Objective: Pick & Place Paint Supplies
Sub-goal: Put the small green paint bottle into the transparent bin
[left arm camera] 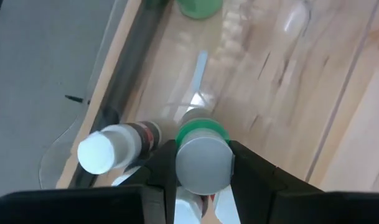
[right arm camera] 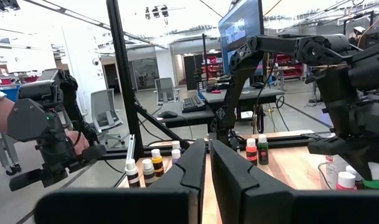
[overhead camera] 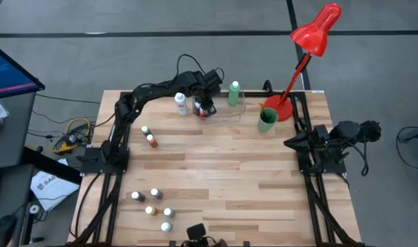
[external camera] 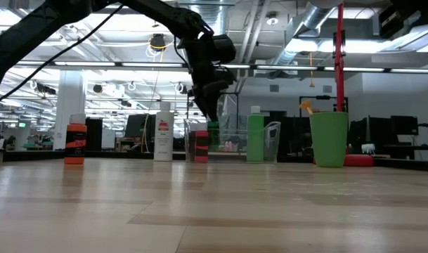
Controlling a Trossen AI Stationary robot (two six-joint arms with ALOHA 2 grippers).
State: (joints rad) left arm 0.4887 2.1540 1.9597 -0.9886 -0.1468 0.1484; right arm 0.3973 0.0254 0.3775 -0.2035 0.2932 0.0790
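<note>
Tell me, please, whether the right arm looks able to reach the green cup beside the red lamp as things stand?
Probably yes. The right tool waits at the table's right edge, and the green cup stands near that side with bare wood between them. The lamp base sits just behind the cup, so approach room is tight there.
</note>
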